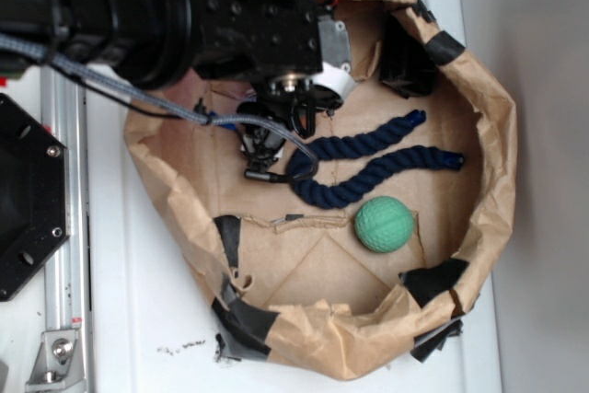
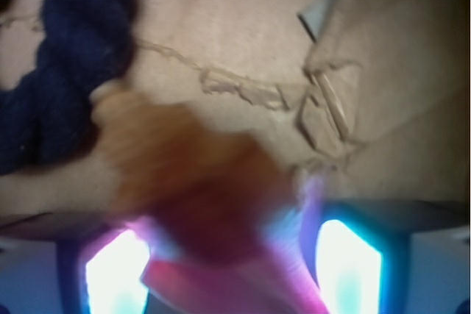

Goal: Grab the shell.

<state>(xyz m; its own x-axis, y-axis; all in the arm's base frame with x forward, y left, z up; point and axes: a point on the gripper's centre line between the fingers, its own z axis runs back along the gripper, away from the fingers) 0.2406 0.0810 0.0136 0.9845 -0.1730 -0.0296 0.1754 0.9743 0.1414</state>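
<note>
In the wrist view the shell (image 2: 199,196) is a blurred orange-brown lump with a pinkish tail. It fills the gap between my two glowing fingertips (image 2: 118,273), and both pads look pressed against its sides. My gripper (image 2: 232,270) is shut on it, just above the brown paper floor. In the exterior view the gripper (image 1: 260,161) hangs low at the left of the paper bag's floor, beside the rope's bend. There the shell is hidden under the gripper.
A dark blue rope (image 1: 368,167) lies just right of the gripper; the dark blue rope (image 2: 59,71) also shows upper left in the wrist view. A green textured ball (image 1: 384,225) rests farther right. Crumpled paper bag walls (image 1: 497,135) with black tape ring everything.
</note>
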